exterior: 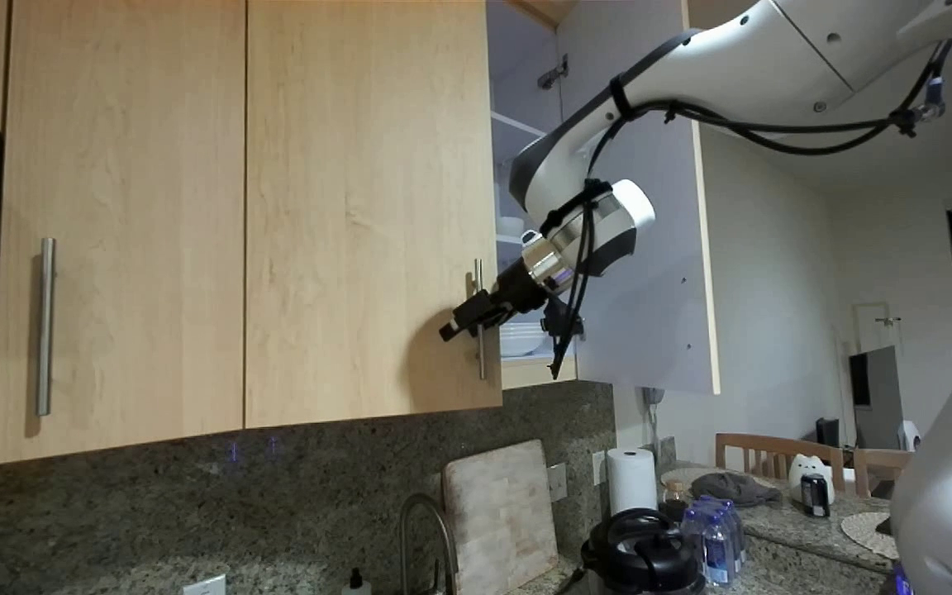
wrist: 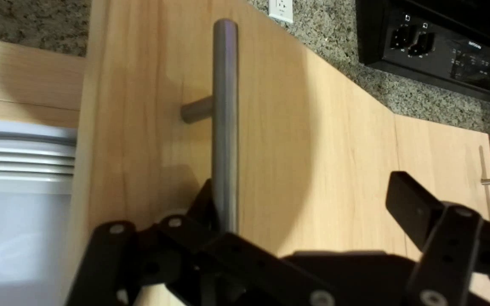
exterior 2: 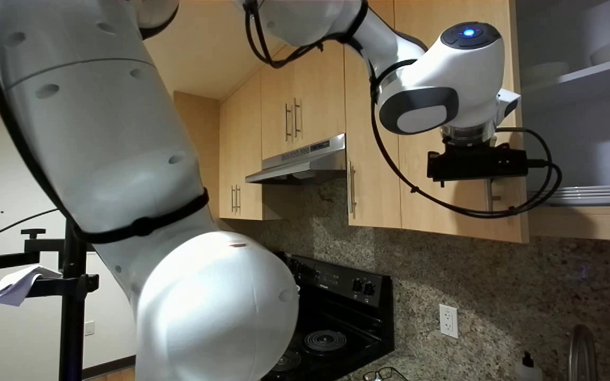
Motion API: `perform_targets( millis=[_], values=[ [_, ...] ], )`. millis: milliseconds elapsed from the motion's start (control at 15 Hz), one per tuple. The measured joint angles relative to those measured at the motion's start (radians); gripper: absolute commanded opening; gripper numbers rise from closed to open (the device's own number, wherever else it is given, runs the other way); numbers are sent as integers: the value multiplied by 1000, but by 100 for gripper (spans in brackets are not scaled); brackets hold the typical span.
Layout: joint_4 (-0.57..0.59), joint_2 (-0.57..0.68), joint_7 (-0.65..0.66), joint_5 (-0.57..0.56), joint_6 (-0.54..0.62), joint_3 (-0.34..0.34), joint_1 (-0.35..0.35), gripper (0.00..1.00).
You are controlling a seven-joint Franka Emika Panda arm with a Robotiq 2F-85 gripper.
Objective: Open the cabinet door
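Observation:
The cabinet door [exterior: 360, 207] is tall pale wood. It also shows in an exterior view [exterior 2: 442, 211] and in the wrist view [wrist: 279, 127]. It stands ajar, angled out from its neighbour. Its vertical steel bar handle [exterior: 480, 355] is near its free edge; the handle fills the middle left of the wrist view [wrist: 226, 106]. My gripper [wrist: 309, 204] is open in front of the door. One finger is at the handle, its tip partly hidden behind the bar; the other finger is well apart. In an exterior view the gripper [exterior 2: 477, 163] hides part of the handle.
A matching wood door [exterior: 121, 207] adjoins at the hinge side. A white-grey door panel [exterior: 649, 273] stands open on the other side. Stacked plates [wrist: 24, 157] sit inside the cabinet. Below are a cutting board [exterior: 501, 512], faucet [exterior: 426, 504] and black stove [exterior 2: 326, 317].

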Motion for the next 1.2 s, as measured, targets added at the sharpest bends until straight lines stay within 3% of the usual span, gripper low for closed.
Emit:
perform_targets(
  millis=[533, 1200],
  values=[
    [-111, -123, -44, 153, 25, -1, 35, 100],
    [-198, -209, -41, 310, 145, 67, 63, 100]
  ],
)
